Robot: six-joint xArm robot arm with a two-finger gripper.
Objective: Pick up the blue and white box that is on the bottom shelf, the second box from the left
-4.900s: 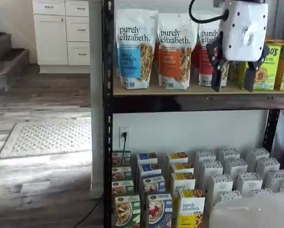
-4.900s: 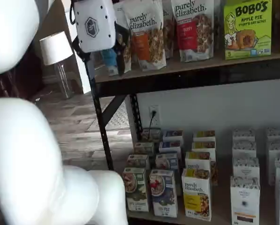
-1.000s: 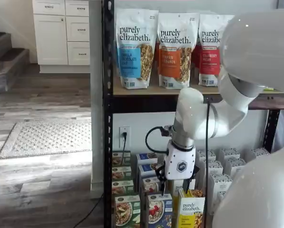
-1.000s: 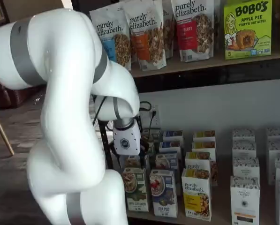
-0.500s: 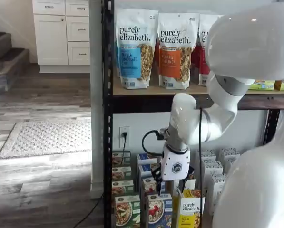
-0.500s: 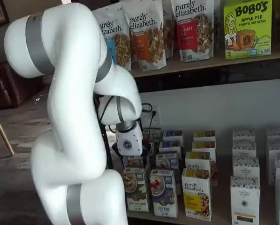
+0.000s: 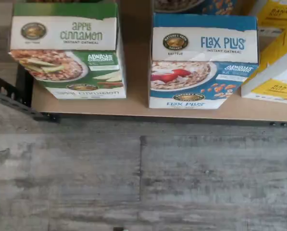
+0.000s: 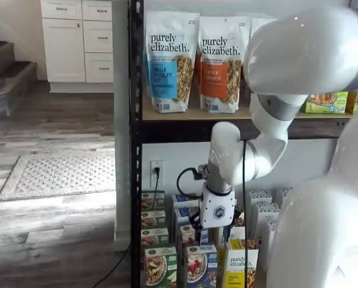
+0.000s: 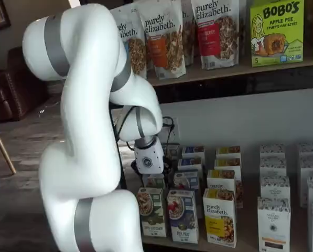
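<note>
The blue and white box point(image 7: 202, 65), marked "Flax Plus" with a bowl of red berries, stands upright at the front of the bottom shelf point(image 7: 133, 105). It also shows in both shelf views point(image 8: 201, 266) point(image 9: 182, 215), between a green-fronted box point(image 7: 68, 53) and a yellow box point(image 7: 275, 72). My gripper point(image 8: 212, 231) point(image 9: 155, 177) hangs above and a little behind that front row, fingers pointing down, open with nothing in them. The wrist view looks straight down on the box tops and does not show the fingers.
More rows of small boxes point(image 9: 274, 178) fill the shelf behind and to the right. Tall granola bags point(image 8: 193, 63) stand on the tan board above. The rack's black post point(image 8: 135, 180) runs down the left side. Grey wood floor point(image 7: 133, 183) lies in front of the shelf.
The arm has come down from the top shelf, bringing the gripper closer to the front-left boxes. Its fingers have stayed open.
</note>
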